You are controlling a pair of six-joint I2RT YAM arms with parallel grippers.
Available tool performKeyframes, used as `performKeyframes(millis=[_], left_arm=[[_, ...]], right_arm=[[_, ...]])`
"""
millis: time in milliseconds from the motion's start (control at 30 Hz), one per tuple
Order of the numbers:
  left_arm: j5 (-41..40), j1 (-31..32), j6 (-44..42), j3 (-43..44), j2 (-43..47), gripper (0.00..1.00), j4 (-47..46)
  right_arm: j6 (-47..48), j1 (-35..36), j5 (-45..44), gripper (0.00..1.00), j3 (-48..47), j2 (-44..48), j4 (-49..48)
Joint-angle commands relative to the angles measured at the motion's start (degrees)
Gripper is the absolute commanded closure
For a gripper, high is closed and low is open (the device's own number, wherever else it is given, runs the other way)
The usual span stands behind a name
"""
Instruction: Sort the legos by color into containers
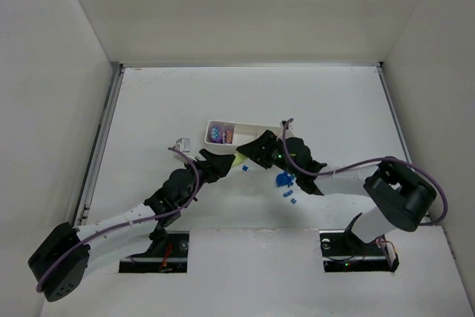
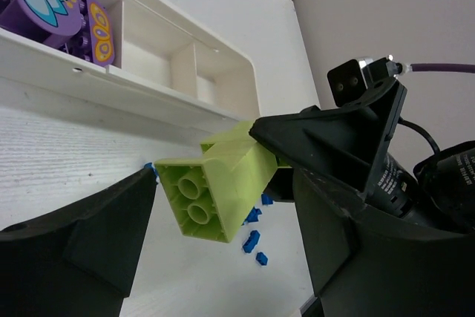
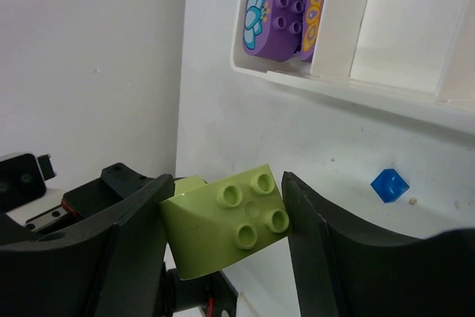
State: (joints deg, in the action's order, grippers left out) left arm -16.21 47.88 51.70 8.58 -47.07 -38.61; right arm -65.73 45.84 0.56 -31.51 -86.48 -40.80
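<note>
The yellow-green lego (image 3: 211, 239) hangs above the table, and my right gripper (image 3: 226, 209) is shut on it, a finger pressed on each side. My left gripper (image 2: 226, 217) stands open around the same brick's (image 2: 215, 187) other end: its left finger is near one corner and a gap shows on the other side. From above, both grippers meet at the brick (image 1: 239, 159) just in front of the white tray (image 1: 260, 125). Purple legos (image 3: 274, 24) lie in the tray's left compartment; the other compartments (image 2: 148, 42) look bare. Small blue legos (image 1: 283, 180) lie on the table.
More blue bits (image 2: 252, 241) are scattered on the table under the brick, and one blue piece (image 3: 389, 185) sits close to the tray's front wall (image 3: 386, 90). White walls close in the table on three sides.
</note>
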Motion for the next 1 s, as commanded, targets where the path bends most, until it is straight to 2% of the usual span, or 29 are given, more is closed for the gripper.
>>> performKeyframes(millis=[0, 100, 533, 967], left_arm=[[0.4, -0.2, 0.5, -0.7, 0.0, 0.31, -3.9], [0.4, -0.3, 0.5, -0.7, -0.5, 0.34, -3.9], [0.6, 1.6, 1.3, 0.4, -5.3, 0.34, -9.9], [0.0, 2.1, 1.8, 0.3, -10.0, 0.35, -17.1]], right_arm=[[-2.0, -1.1, 1.9, 0.46, -2.1, 0.0, -6.6], [-2.4, -1.4, 2.7, 0.46, -2.1, 0.0, -7.1], [-3.8, -1.2, 4.4, 0.46, -2.8, -1.7, -9.1], [-9.0, 0.3, 7.2, 0.46, -2.9, -5.5, -15.7]])
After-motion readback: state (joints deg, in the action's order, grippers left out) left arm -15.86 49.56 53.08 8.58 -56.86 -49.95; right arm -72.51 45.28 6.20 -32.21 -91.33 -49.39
